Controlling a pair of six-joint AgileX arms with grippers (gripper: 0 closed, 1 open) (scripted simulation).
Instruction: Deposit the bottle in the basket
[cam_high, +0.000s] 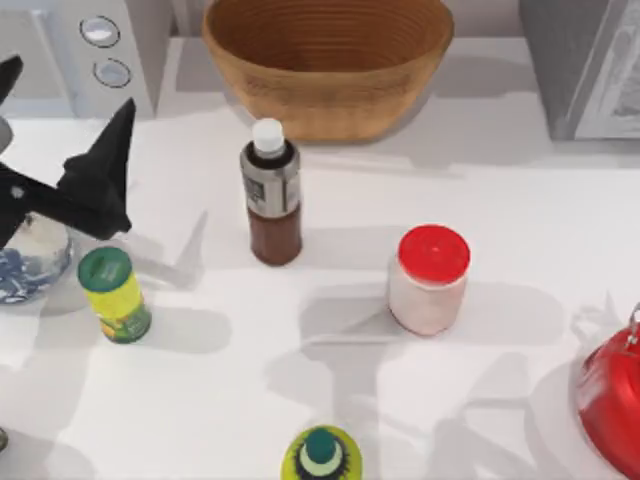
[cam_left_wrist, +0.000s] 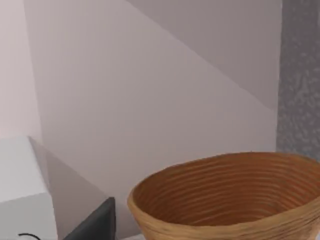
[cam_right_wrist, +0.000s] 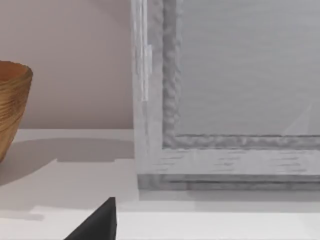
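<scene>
The bottle (cam_high: 271, 192) stood upright on the white counter (cam_high: 500, 200), just in front of the basket (cam_high: 328, 60) at the far edge and apart from its wall, with the red-lidded white jar (cam_high: 430, 280) to its right and the green-capped yellow bottle (cam_high: 114, 294) to its left. The left end effector (cam_high: 65, 105) hovered over the counter's left side, well apart from the bottle, its dark fingers (cam_high: 112, 140) spread and holding nothing. The right end effector's fingertip (cam_right_wrist: 97, 222) edged into the right wrist view facing a grey appliance (cam_right_wrist: 225, 100); whether it was apart or together I cannot tell.
</scene>
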